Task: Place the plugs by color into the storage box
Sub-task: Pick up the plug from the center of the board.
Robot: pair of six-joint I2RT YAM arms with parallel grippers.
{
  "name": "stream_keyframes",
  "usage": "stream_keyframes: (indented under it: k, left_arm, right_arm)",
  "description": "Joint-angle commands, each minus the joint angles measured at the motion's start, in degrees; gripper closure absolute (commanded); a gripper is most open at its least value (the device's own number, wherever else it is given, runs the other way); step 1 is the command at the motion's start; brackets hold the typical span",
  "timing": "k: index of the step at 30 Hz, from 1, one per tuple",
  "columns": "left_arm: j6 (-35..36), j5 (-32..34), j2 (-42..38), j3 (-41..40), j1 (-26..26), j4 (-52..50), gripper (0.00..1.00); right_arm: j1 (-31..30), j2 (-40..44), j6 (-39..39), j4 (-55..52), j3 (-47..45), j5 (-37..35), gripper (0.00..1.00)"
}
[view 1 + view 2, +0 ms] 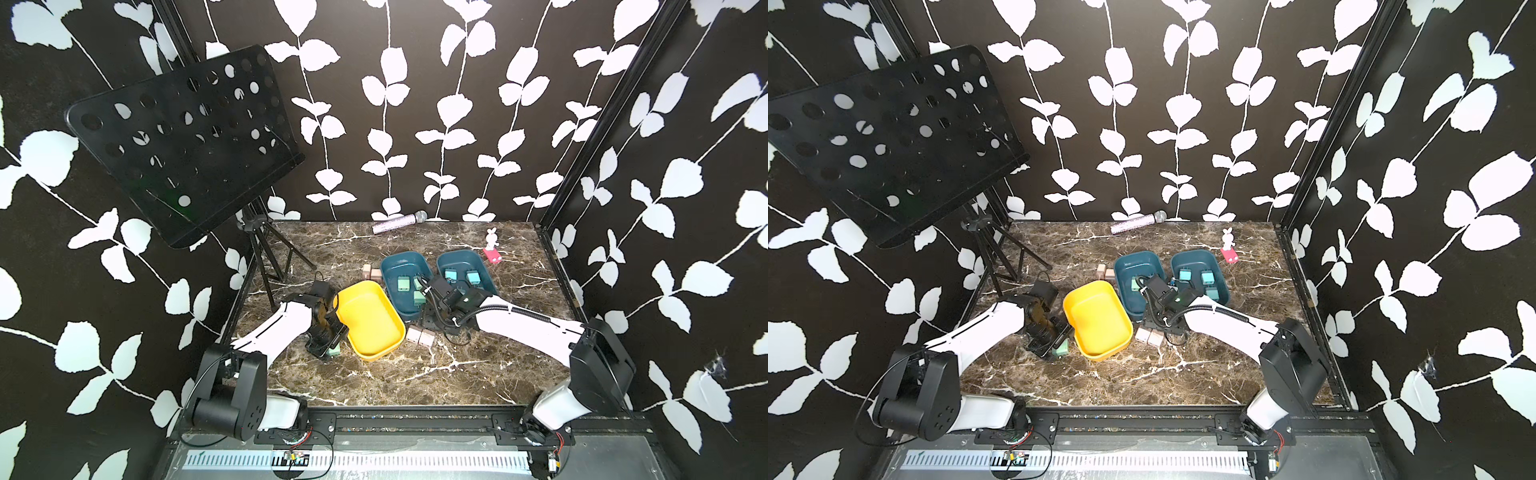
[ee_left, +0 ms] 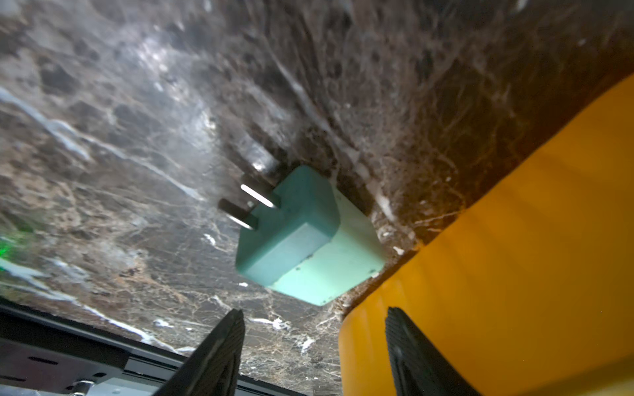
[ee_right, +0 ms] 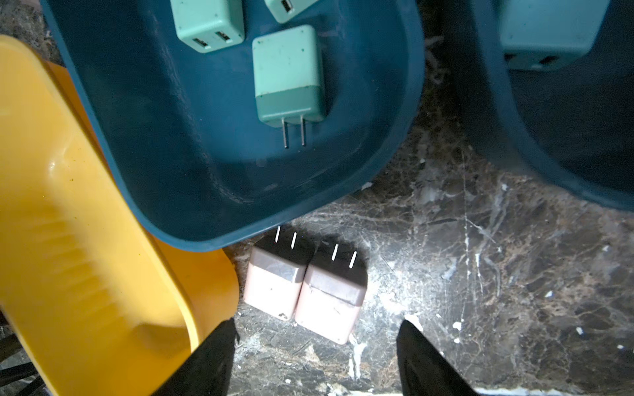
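My left gripper [image 2: 314, 312] hangs released by the teal-green plug [image 2: 302, 236], which lies on the marble table [image 2: 137, 137] just beside the yellow tray [image 2: 514, 257]; my right gripper [image 3: 317, 322] gapes empty near two pinkish-beige plugs [image 3: 274, 288]

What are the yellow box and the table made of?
The yellow box looks like smooth, glossy plastic: light glints off its rounded rim. The table looks like polished brown marble with white veins, but could be a print.

The marble table [image 1: 374, 382] carries a yellow tray [image 1: 370, 320]. To its right sit two blue trays [image 1: 401, 264]; a green plug [image 2: 308, 236] and two beige plugs [image 3: 326, 305] flank it.
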State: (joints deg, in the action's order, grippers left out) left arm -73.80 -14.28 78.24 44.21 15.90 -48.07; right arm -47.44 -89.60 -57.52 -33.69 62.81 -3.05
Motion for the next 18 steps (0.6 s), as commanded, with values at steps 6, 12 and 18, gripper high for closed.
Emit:
stream_keyframes:
  k: [6, 12, 18]
  left_arm:
    - [3.53, 4.51, 2.87, 0.88, -0.17, -0.24, 0.33]
    - [8.73, 9.17, 4.79, 3.64, -1.43, -1.06, 0.33]
    - [10.46, 10.27, 7.5, 5.77, -2.0, -0.28, 0.33]
  right_arm:
    - [-0.72, 1.67, -1.28, -1.47, -0.72, -2.2, 0.28]
    - [-0.81, 2.13, -1.72, -1.65, -1.32, -2.75, 0.28]
    - [-0.9, 1.35, -1.55, -1.5, -0.8, -2.36, 0.28]
